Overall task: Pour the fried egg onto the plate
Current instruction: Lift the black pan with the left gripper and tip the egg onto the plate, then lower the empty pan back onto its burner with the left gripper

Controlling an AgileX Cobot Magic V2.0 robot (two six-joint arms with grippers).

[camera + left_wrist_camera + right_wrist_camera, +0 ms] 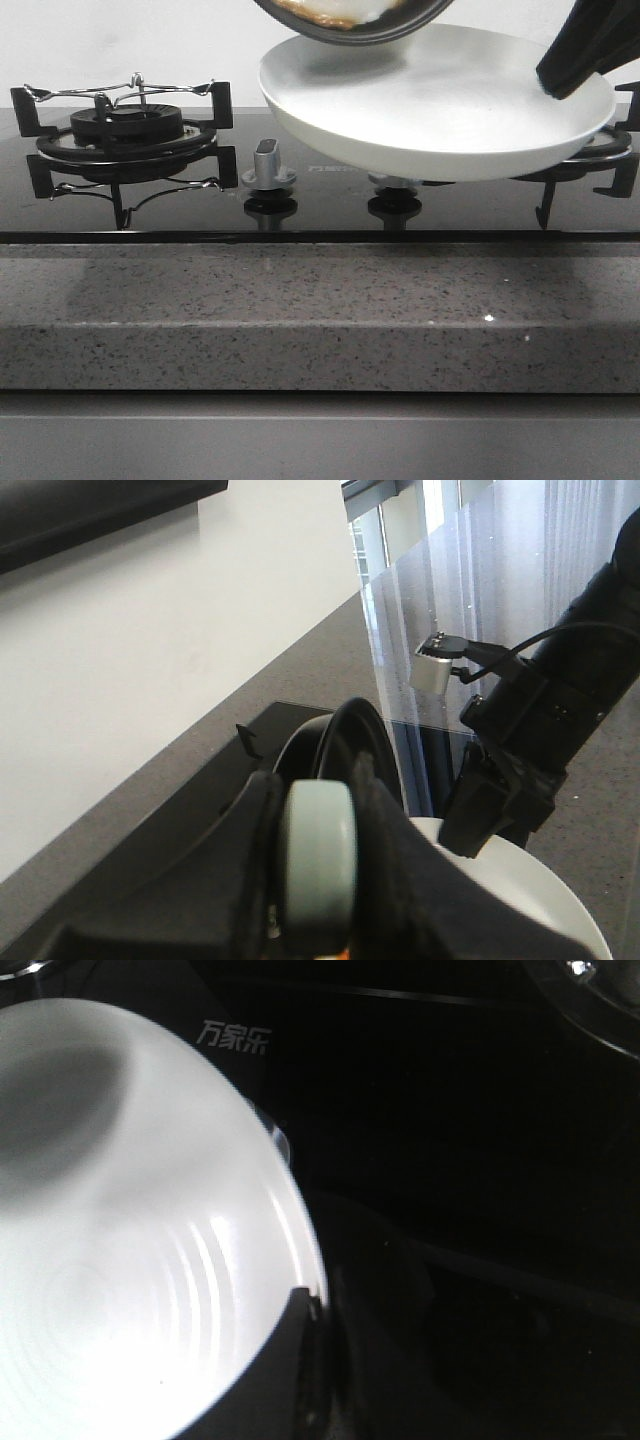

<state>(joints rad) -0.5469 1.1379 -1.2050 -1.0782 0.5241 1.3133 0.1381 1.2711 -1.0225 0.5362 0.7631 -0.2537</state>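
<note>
Right hand (560, 85) gripped the plate (430, 110) rim at upper right; the pan (350, 25) with fried egg (340, 10) sat top centre, clasped by the left hand (320, 880).

Fried egg (340, 10) (in pan) cut off by frame top.

You have the plate (440, 110), a wide, shallow, glossy white round dish, held up off the stove and tipped slightly, its near edge lower than its far rim. Its inside is bare, with faint concentric rings showing in the right wrist view (130, 1260). The fried egg (335, 10) sits above the plate's far left rim at the top of the front view, a pale slab with a browned edge, only partly visible.
</note>
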